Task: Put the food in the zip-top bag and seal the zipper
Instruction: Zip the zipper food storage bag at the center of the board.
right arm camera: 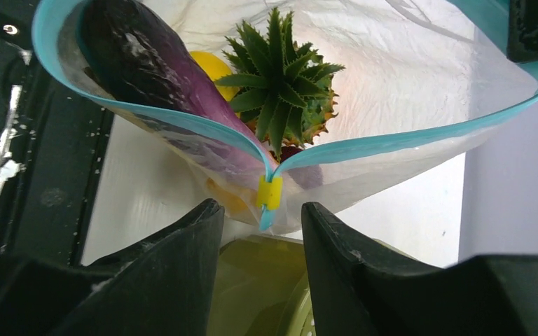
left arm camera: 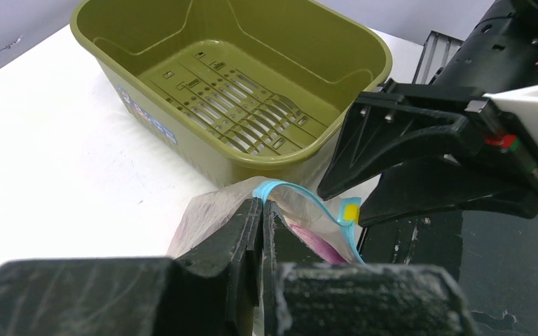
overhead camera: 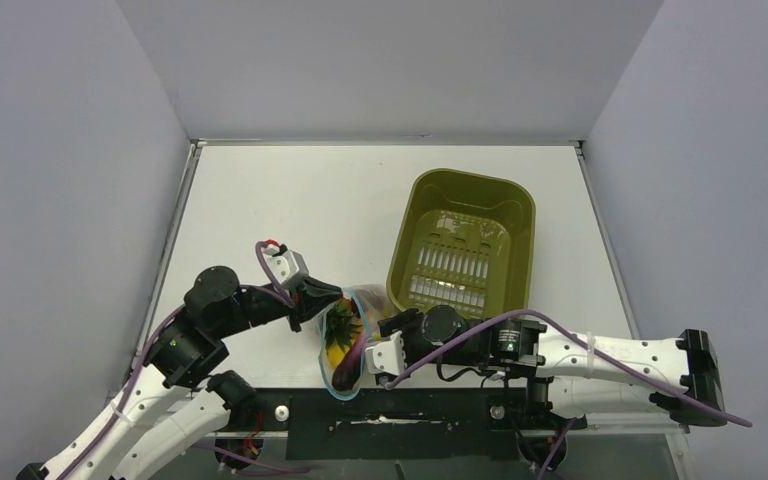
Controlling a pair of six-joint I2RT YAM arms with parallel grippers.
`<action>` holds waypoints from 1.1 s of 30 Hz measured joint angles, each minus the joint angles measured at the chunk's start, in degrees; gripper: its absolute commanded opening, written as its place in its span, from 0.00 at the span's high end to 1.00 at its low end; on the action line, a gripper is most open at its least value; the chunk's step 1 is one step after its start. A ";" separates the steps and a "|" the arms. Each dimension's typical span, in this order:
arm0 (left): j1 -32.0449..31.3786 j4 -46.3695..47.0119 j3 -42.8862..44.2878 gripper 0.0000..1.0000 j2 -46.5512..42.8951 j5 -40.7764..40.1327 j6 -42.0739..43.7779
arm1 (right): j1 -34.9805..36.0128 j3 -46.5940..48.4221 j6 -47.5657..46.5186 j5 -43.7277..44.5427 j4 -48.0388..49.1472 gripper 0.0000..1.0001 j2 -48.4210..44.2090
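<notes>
The clear zip-top bag (overhead camera: pixel 368 297) hangs open between my grippers near the table's front edge. Its teal zipper (right arm camera: pixel 392 140) gapes wide, with a yellow slider (right arm camera: pixel 269 191) at one end. Inside are a purple piece (right arm camera: pixel 140 56), an orange fruit with a green leafy top (right arm camera: pixel 280 77) and a yellow piece (right arm camera: pixel 214 66). My left gripper (left arm camera: pixel 261 206) is shut on the bag's teal rim and also shows in the top view (overhead camera: pixel 336 298). My right gripper (right arm camera: pixel 261 208) is open, one finger either side of the slider without touching it; it also shows in the top view (overhead camera: pixel 370 342).
The olive-green basin (overhead camera: pixel 465 240) stands empty just behind the bag, right of centre; its rim (left arm camera: pixel 252 164) is close under the bag. A black base plate (overhead camera: pixel 410 410) runs along the near edge. White walls enclose the table.
</notes>
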 measured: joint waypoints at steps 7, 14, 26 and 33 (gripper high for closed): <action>0.00 -0.28 0.00 1.00 -0.98 0.13 -0.33 | 0.00 -1.05 -2.45 2.58 5.49 0.67 2.25; 0.00 -0.31 0.00 1.00 -2.38 -0.15 -1.07 | -0.04 -1.33 -4.11 1.16 7.67 1.00 2.62; 0.00 -11.63 8.74 0.93 -1.18 -12.24 6.14 | -13.00 0.63 15.74 -13.73 18.32 1.00 1.53; 0.00 -16.00 19.04 0.65 3.37 -22.32 7.89 | -18.58 0.70 32.04 -15.98 23.43 1.00 2.93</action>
